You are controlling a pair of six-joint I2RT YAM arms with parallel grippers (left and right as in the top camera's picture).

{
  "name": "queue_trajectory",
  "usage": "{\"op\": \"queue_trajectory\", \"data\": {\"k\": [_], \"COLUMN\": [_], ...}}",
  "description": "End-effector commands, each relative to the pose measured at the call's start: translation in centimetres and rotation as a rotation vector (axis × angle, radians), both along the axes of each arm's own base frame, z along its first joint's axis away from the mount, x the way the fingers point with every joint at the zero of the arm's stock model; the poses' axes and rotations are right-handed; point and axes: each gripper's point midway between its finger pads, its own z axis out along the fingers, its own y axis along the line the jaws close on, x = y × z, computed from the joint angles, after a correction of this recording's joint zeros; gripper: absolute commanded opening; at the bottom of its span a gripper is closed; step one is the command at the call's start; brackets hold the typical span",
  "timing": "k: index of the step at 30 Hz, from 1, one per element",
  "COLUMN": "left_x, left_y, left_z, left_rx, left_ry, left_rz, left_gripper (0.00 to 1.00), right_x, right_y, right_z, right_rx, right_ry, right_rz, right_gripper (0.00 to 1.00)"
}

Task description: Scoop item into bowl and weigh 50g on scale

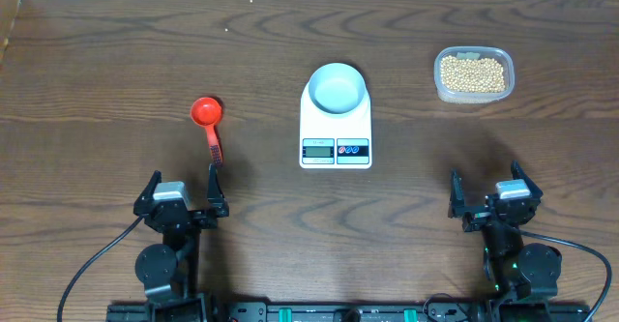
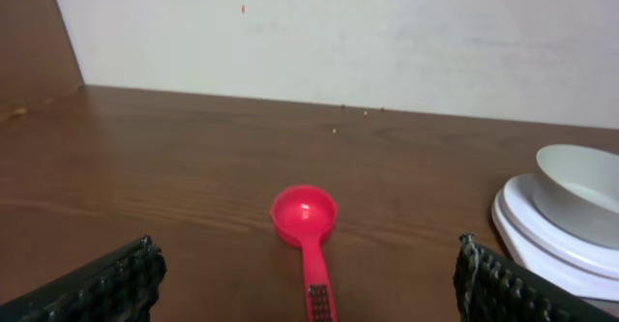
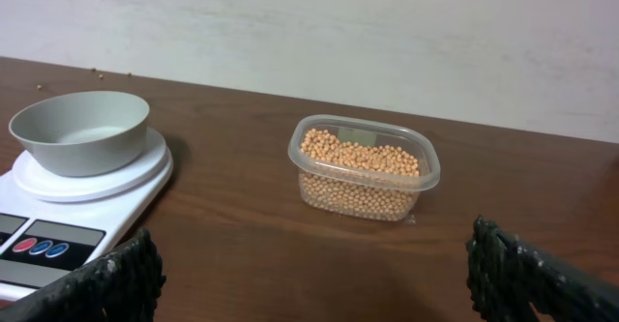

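The scale (image 1: 336,127) readout's too tiny to read overhead; the red scoop (image 2: 306,220) handle gets cut off in left wrist view.

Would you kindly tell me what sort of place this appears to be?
Likely a robotics lab bench, not a kitchen: a wooden table against a plain white wall, a left arm and right arm mounted at its edge, and a scale laid out.

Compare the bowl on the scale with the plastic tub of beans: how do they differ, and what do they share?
The bowl is round and opaque light grey; the tub is a rounded rectangle of clear plastic. The bowl is empty; the tub holds beans. The bowl sits on the scale; the tub stands on the table. Both are upright and open-topped.
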Motion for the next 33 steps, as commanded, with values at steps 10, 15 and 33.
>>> {"op": "queue_trajectory", "data": {"k": [10,15,33], "left_x": [0.4,1.3,9.2], "left_y": [-0.5,-1.2,-1.2], "left_z": [0.9,3.6,9.3], "left_rx": [-0.022,-0.034,-0.187], "left_ry": [0.082,0.106,0.578], "left_rz": [-0.03,-0.079,-0.167], "left_gripper": [0.98,0.98,0.98], "right_x": [0.0,0.1,-0.8], "right_y": [-0.2,-0.5,-0.2], "right_z": [-0.1,0.8,2.4], "right_rx": [0.011,0.004,0.148], "right_ry": [0.002,-0.033,0.123], "right_rz": [-0.011,-0.03,-0.025], "right_gripper": [0.99,0.99,0.99]}}
